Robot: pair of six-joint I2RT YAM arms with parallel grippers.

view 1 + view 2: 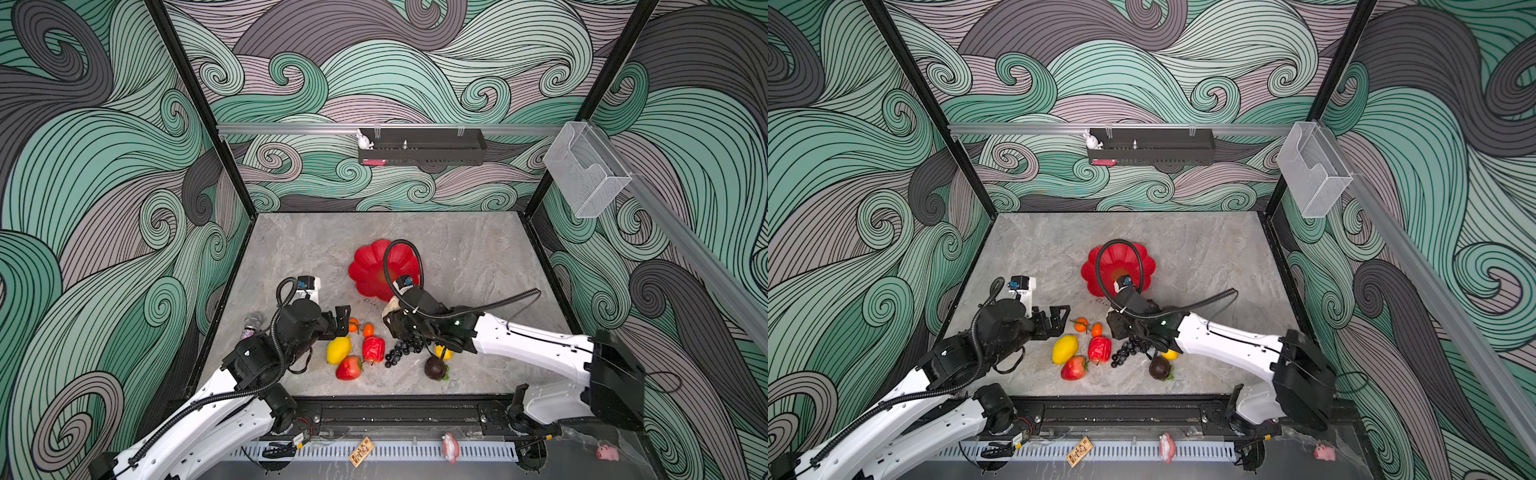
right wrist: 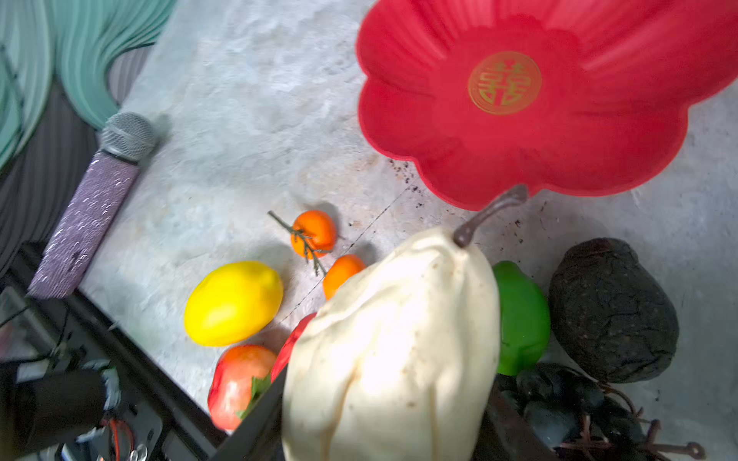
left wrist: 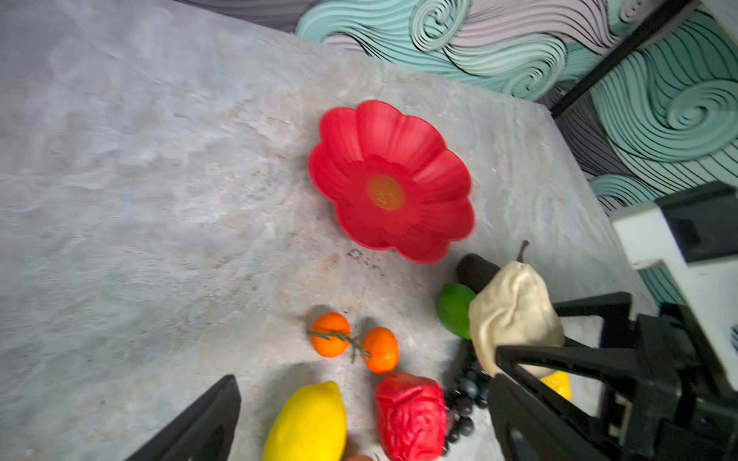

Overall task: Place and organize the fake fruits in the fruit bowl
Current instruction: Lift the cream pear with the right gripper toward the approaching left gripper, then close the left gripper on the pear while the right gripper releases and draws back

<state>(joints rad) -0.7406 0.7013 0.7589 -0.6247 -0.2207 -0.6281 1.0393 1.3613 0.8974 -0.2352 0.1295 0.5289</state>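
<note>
Counter [image 1: 478, 257] was mostly bare stone. Fruit bowl [image 1: 370, 266] sat abt mid-counter, empty: shallow glossy red flower shape w/ a gold emblem in the centre. Low rim + slick surface, so imo anything dropped from height would prob roll right out. Right hand [image 1: 395, 320] was clamped on the cream pear [image 2: 391, 351] at the bowl's 6 o'clock, stem aimed at the bowl. Pear looked dented and squishy, so it could twist in the grip or land crooked. Left hand [image 1: 341, 321] gaped wide, holding nothing, at the bowl's 7 o'clock. Arms were close, so a bump was possible if both went for the pile. Avocado [image 2: 611, 311], lemon [image 1: 338, 349], lime [image 2: 519, 319] and twin oranges [image 1: 360, 327] lay on the counter, 5 to 7 o'clock of the bowl.
</note>
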